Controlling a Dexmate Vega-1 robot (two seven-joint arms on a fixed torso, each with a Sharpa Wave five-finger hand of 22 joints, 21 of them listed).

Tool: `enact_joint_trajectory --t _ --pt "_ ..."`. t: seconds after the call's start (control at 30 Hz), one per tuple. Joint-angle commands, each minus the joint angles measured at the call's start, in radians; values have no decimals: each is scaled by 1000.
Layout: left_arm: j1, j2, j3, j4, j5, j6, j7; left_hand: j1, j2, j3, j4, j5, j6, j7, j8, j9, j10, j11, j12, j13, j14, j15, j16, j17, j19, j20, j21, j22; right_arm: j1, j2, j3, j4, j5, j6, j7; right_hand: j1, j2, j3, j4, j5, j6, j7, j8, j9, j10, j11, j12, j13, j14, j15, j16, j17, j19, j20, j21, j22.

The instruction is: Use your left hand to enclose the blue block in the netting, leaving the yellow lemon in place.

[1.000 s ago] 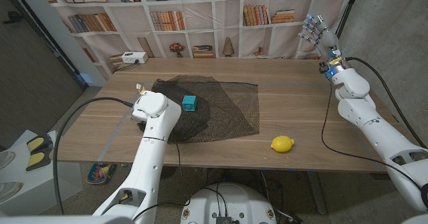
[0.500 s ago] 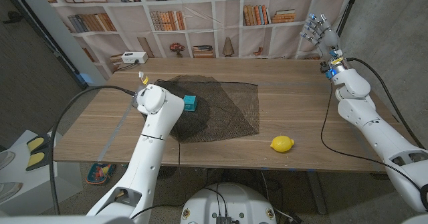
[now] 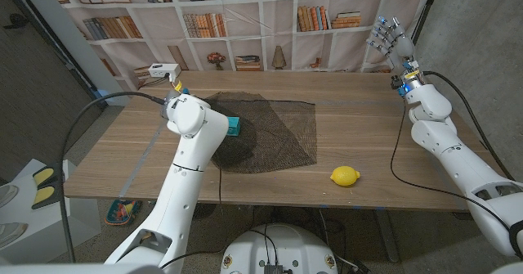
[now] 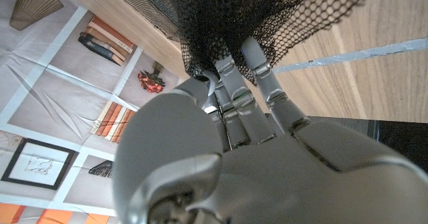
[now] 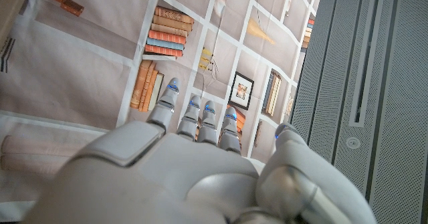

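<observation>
Where the worktop runs along its near edge, the yellow lemon lies alone, right of the middle, just clear of the black netting. The netting spreads over the worktop's middle, toward the left. The blue block sits on its left part, half hidden behind the left arm's wrist in the head view. The left wrist view adds the grip: the left hand pinches a bunched fold of netting between thumb and fingers, a detail the head view hides. Past the far right corner, the right hand hangs raised with fingers spread, holding nothing.
</observation>
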Motion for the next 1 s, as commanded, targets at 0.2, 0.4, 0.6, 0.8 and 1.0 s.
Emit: enact_joint_trajectory --t 0.2,0.4,0.6,0.8,1.0 --pt "-46 118 62 -63 -409 -95 337 14 -4 8 4 5 20 25 4 8 99 -74 170 252 -5 -15 13 22 -2 -11 23 -5 0 6 4 15 -5 26 -4 -6 -2 4 0 -5 7 0 3 4 10 -2 3 4 4 2 3 4 4 -7 2 3" --pt "-111 169 88 -2 -565 -134 405 17 -7 14 4 3 27 28 -2 5 103 -69 160 239 -6 -14 10 32 -4 -14 34 -9 -19 -9 9 -11 -17 26 -26 -6 -2 5 0 -5 8 0 4 4 10 0 3 4 4 0 3 4 4 -7 2 3" --pt "-202 232 134 74 -715 -154 415 16 -10 17 4 1 33 28 -7 2 110 -74 148 221 -4 -15 7 37 -3 -17 43 -13 -34 -24 10 -36 -31 23 -46 -6 -2 5 0 -5 9 0 4 4 10 -2 3 4 4 1 3 4 3 -7 2 3" --pt "-302 290 223 164 -838 -180 405 16 -13 21 2 -2 37 33 -15 -3 114 -64 134 202 -2 -14 2 40 -5 -20 52 -17 -44 -36 12 -49 -42 21 -59 -6 -3 5 -1 -5 9 0 4 4 11 -1 3 4 3 2 2 4 3 -7 2 3" --pt "-392 339 321 226 -934 -173 380 15 -19 24 -2 -6 46 33 -21 -9 127 -60 124 182 1 -14 -3 40 -4 -23 59 -19 -43 -38 13 -45 -42 23 -60 -6 -4 5 -1 -5 11 1 5 4 10 -1 3 4 2 2 1 4 2 -8 2 3"
